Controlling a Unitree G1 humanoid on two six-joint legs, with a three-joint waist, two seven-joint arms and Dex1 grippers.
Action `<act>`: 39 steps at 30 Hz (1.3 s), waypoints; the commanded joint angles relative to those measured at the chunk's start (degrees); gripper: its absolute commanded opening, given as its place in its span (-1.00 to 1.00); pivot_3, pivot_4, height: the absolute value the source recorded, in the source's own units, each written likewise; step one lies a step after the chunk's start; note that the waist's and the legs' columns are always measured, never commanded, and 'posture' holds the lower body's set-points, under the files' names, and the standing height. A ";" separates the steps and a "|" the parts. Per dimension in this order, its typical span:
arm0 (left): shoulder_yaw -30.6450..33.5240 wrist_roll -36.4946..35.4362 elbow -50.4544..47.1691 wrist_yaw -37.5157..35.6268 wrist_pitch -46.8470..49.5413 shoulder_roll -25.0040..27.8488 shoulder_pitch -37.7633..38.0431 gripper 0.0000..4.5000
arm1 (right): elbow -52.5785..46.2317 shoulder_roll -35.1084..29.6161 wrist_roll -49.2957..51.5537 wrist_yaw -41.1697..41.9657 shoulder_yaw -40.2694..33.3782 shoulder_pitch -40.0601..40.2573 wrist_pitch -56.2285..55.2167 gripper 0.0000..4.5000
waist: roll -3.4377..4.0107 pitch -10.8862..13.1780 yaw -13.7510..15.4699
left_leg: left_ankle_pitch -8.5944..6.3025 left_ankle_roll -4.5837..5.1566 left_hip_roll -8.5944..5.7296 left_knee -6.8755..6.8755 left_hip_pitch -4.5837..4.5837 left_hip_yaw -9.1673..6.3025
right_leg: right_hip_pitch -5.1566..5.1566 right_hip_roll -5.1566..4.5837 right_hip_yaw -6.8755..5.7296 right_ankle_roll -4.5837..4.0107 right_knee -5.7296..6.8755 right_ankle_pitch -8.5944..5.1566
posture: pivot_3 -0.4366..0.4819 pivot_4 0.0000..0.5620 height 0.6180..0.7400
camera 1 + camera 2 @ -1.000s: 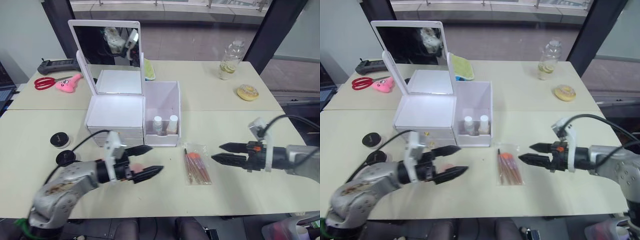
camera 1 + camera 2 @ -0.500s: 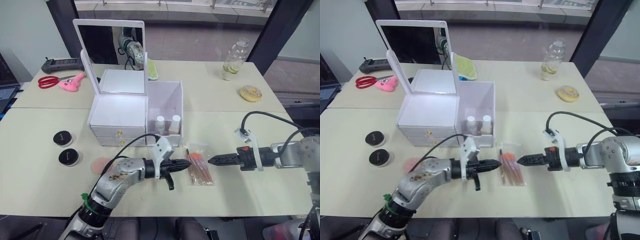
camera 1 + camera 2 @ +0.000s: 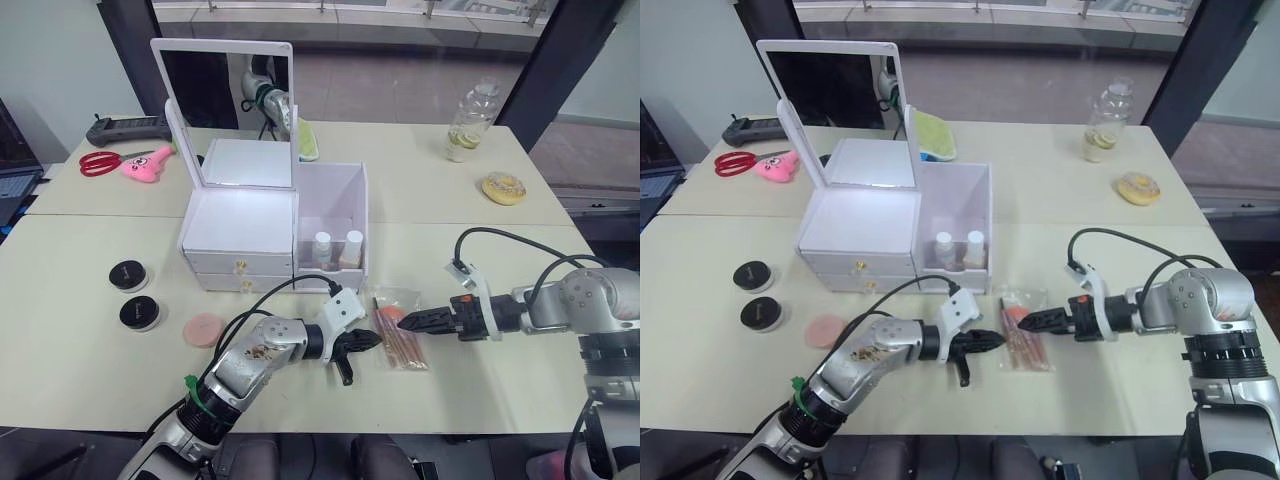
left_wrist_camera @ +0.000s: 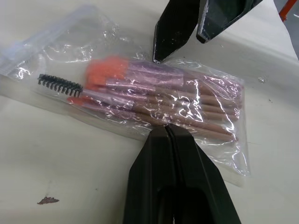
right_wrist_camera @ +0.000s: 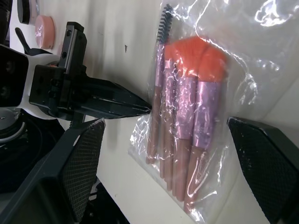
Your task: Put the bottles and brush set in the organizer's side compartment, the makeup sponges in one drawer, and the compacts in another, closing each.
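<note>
While hands [image 3: 372, 341] [image 3: 408, 322] flank it — crinkly clear brush set [image 3: 400, 328], pinkish handles

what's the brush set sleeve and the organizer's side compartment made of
The brush set sleeve looks like thin clear plastic film: it is glossy and crinkled, and the handles show through. The side compartment seems rigid translucent white plastic: its walls are smooth and matte, and light passes faintly through them.

Even, bright daylight falls from the far windows over the pale table [image 3: 520, 260], leaving soft, short shadows. Glare glints on the brush set [image 4: 163, 100] sleeve. In the right wrist view, the near fingers [image 5: 79, 168] are blurred; the head views bow slightly at the edges.
</note>
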 commanded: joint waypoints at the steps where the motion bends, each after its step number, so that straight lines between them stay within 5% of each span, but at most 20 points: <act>1: -1.00 1.57 1.20 -1.05 -0.70 -0.45 -0.64 -0.98 | -0.88 3.18 -0.37 -2.02 0.06 0.73 0.75 1.00 | 0.01 -0.01 -0.15 | 0.00 0.00 0.00 0.00 0.01 -0.02 | 0.02 0.01 -0.01 0.00 0.00 0.00 | -0.05 -0.47 1.00; 9: -1.32 3.45 2.84 -2.30 -1.22 -1.02 -1.14 -0.99 | -1.53 2.22 -4.73 -3.40 2.03 2.49 -1.52 0.92 | 0.03 -0.03 -0.13 | 0.00 0.00 -0.01 0.08 0.04 -0.16 | 0.16 0.02 -0.12 0.00 -0.01 0.00 | -0.05 -0.47 1.00; 23: 0.02 4.37 3.30 -2.94 -1.62 -1.14 -0.95 -1.00 | -4.36 2.16 -10.59 -5.32 3.77 5.34 -6.25 -1.00 | 0.03 -0.05 0.01 | -0.02 0.01 -0.04 0.14 0.09 -0.30 | 0.37 0.02 -0.21 0.02 -0.10 -0.01 | -0.05 -0.47 1.00; 39: 6.52 -0.24 -2.48 -5.01 -4.28 -1.21 -0.20 -1.00 | -3.28 4.01 -7.85 -5.27 -6.45 2.31 -0.70 -1.00 | 0.09 0.00 -0.01 | -0.02 0.01 -0.07 0.08 0.07 -0.38 | 0.45 0.03 -0.25 0.02 -0.28 -0.01 | -0.05 -0.47 1.00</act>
